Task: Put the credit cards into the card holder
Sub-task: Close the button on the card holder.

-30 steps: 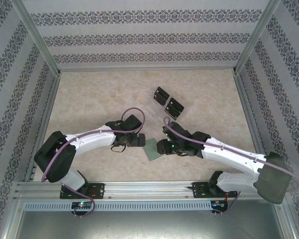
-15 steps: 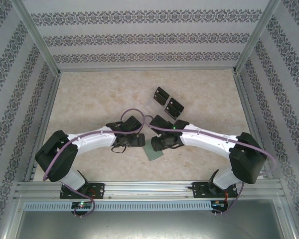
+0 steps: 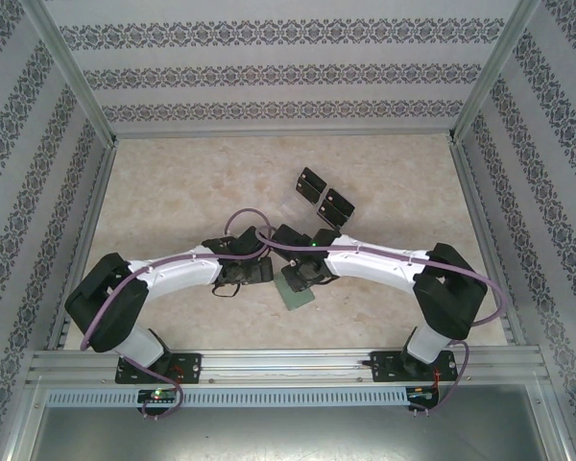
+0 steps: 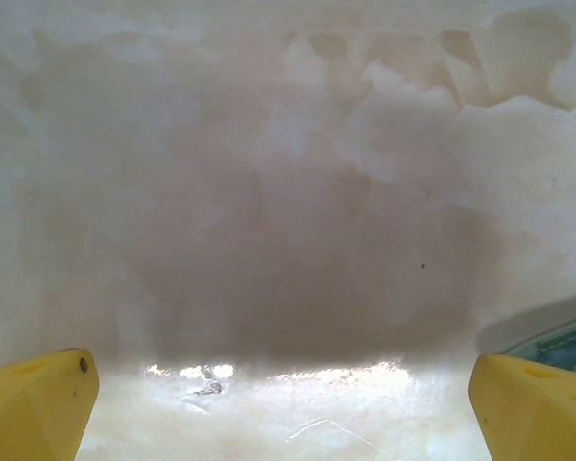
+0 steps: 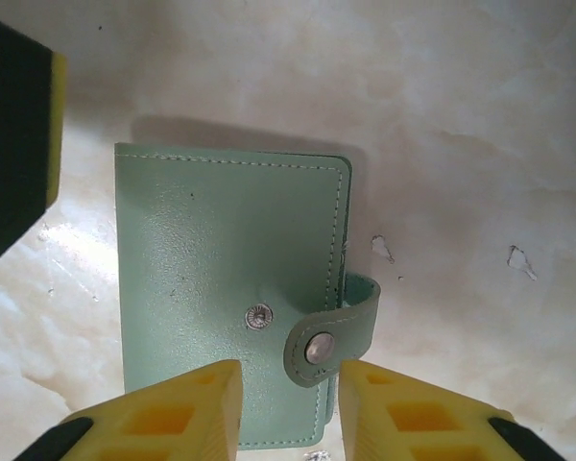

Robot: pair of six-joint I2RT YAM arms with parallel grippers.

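The sage-green card holder [image 5: 221,279] lies closed on the table, and in the top view the card holder [image 3: 299,293] shows between the two arms. Its closing tab [image 5: 331,331] is unsnapped and curls over the right edge. My right gripper [image 5: 288,408] hovers right over the holder, closing, its yellow fingers [image 5: 178,413] standing either side of the tab without touching it. My left gripper [image 4: 288,413] is open wide just left of the holder, low over bare table. Black credit cards [image 3: 312,182] stand in a clear rack farther back.
The left gripper's black and yellow finger [image 5: 14,144] shows close to the holder's left edge. The two wrists nearly meet at mid-table [image 3: 283,264]. Patterned walls and metal posts [image 3: 72,77] fence the marbled table [image 3: 173,192].
The right arm has swung left and forward, bringing its gripper from the holder's right side to directly above it. The left arm has hardly moved.
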